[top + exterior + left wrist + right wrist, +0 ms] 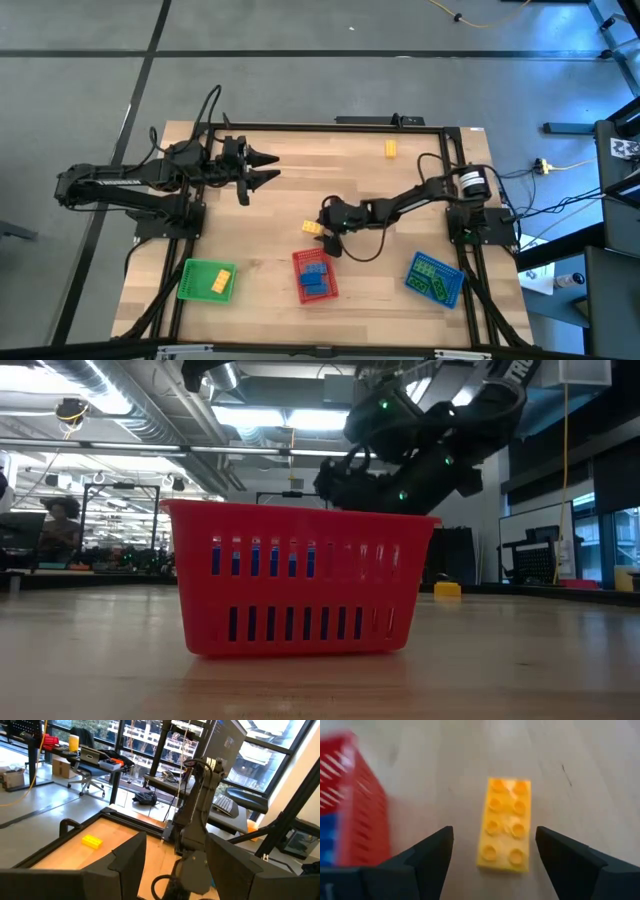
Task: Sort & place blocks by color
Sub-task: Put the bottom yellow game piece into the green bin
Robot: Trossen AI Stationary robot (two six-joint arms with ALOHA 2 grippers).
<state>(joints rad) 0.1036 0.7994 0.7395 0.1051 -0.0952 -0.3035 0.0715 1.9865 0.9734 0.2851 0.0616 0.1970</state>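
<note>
Bricks nearly sorted: your right gripper (492,862) stands wide over a yellow brick (505,830) beside the red tray (315,275).

Largest first: the table (280,170) carries three trays, the green tray (206,280) with a yellow piece in it, the red one with blue, the blue tray (434,277) with what looks like green, though that is hard to be sure of from above. Your left gripper (268,168) waits open and empty, well apart from the work. A second yellow brick (390,149) lies near the far edge. The near brick lies flat, studs up, between your open fingers (427,855), not yet touched. Expect it light, rigid and smooth-sided; take it across the narrow width on the plain long walls, low, so it won't squirt out.
</note>
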